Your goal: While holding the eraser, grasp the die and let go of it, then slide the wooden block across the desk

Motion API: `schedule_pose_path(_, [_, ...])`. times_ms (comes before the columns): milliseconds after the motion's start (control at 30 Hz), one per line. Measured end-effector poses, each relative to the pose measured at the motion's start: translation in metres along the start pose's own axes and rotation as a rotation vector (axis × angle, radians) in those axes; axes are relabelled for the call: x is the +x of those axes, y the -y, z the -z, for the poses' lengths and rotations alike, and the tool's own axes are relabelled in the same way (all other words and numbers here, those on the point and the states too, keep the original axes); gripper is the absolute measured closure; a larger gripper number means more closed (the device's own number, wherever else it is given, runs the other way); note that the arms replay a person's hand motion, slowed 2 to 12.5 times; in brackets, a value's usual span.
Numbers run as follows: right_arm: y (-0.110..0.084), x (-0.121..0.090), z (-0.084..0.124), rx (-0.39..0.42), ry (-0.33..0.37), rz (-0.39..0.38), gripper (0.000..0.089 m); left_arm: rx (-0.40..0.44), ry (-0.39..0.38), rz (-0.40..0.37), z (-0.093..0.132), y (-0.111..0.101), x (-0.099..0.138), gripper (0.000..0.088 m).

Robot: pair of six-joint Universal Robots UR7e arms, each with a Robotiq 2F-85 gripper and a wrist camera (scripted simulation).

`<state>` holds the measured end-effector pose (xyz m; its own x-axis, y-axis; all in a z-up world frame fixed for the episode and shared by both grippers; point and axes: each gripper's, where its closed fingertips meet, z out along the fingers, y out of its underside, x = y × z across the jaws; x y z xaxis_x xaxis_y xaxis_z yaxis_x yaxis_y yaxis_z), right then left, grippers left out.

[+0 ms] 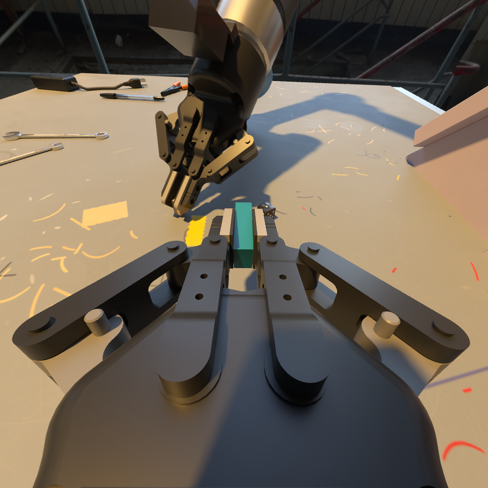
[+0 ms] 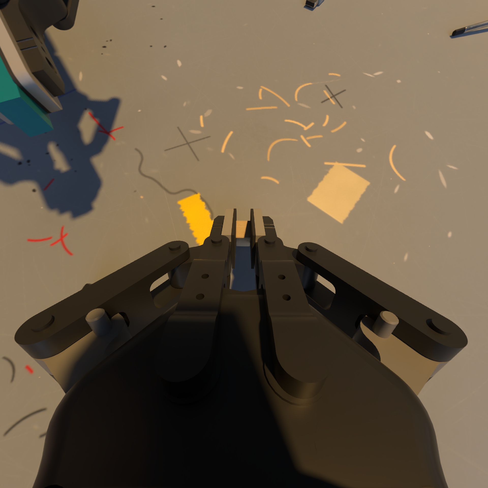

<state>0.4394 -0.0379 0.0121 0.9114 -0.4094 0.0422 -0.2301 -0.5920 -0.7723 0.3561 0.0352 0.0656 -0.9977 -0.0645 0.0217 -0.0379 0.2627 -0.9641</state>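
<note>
My left gripper (image 1: 243, 214) is shut on a teal eraser (image 1: 243, 237) and holds it above the desk; it also shows at the top left of the right wrist view (image 2: 25, 116). A dark die (image 1: 267, 210) lies on the desk just past my left gripper's right fingertip. My right gripper (image 2: 242, 214) is shut on a small wooden block (image 2: 241, 228), pointing down at the desk. In the left wrist view the right gripper (image 1: 177, 206) stands left of the eraser, with the block's tip (image 1: 181, 211) at the desk surface.
Two wrenches (image 1: 55, 136) (image 1: 31, 152), a pen (image 1: 132, 97), a black power adapter (image 1: 52, 81) and an orange-handled tool (image 1: 174, 88) lie at the far left. A pinkish box (image 1: 454, 148) stands at the right. Yellow patches (image 1: 195, 229) mark the scribbled desk.
</note>
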Motion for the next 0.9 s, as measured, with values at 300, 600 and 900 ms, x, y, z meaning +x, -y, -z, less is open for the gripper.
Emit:
schedule_pose_path(300, [-0.006, -0.016, 0.010, 0.002, -0.044, -0.068, 0.0800, 0.022, 0.020, -0.014, 0.001, 0.003, -0.002, 0.0772])
schedule_pose_path(600, [-0.011, -0.040, 0.013, -0.012, -0.091, -0.135, 0.0800, 0.040, 0.036, -0.029, 0.003, 0.005, -0.004, 0.0772])
schedule_pose_path(900, [-0.010, -0.066, 0.012, -0.033, -0.123, -0.142, 0.0800, 0.048, 0.041, -0.035, 0.003, 0.006, -0.004, 0.0772])
